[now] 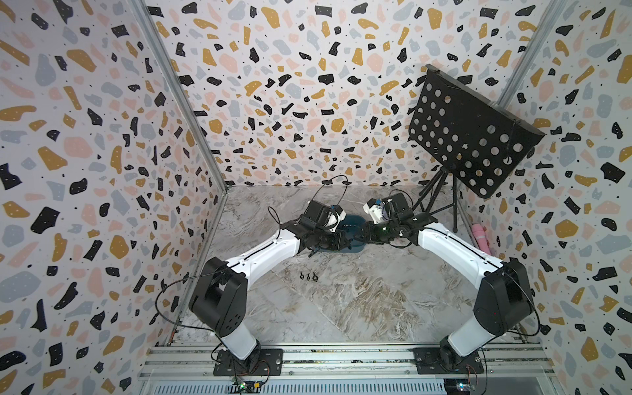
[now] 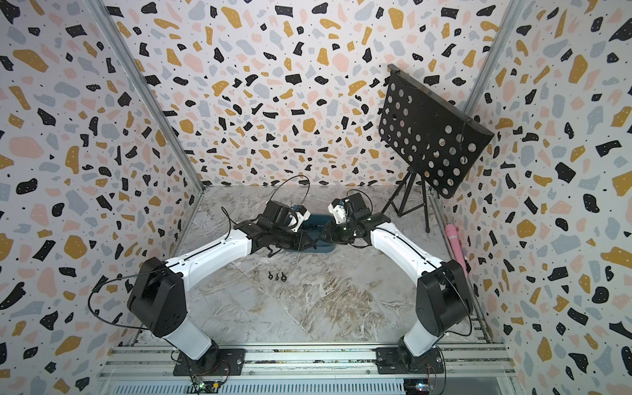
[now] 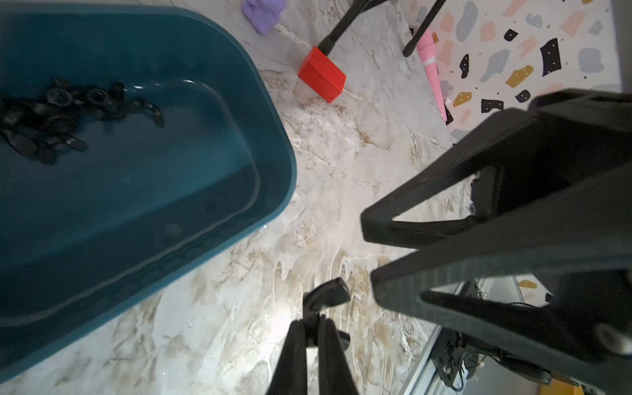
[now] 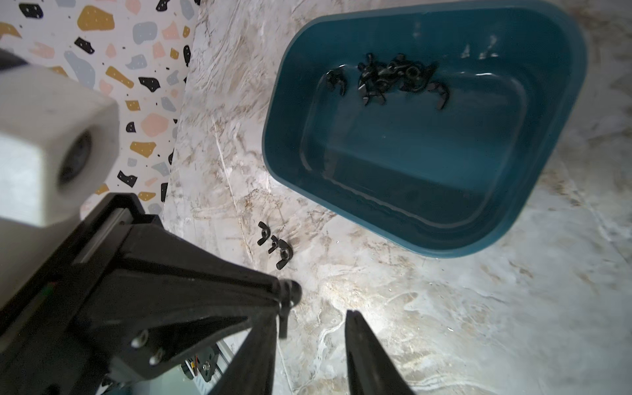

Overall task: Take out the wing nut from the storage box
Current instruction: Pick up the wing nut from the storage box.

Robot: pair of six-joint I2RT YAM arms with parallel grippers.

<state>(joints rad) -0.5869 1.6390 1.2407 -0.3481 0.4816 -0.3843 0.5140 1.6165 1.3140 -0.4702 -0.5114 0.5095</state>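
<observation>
Three small black metal wing nuts (image 1: 308, 276) are lying on the marble-patterned bench (image 1: 342, 307), nearest the arm bases. Beyond them, the left pincer (image 3: 313, 323) is clamping a fourth wing nut (image 3: 325, 294) in the air, with the right pincer (image 4: 313, 321) standing partly open beside it. Farthest back, a heap of nuts (image 4: 393, 78) is waiting inside the dark teal-blue plastic storage box (image 4: 554, 154).

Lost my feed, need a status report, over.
Left tool shut on wing nut, outside storage box. Right tool open, close beside it. Nothing in the way.
</observation>
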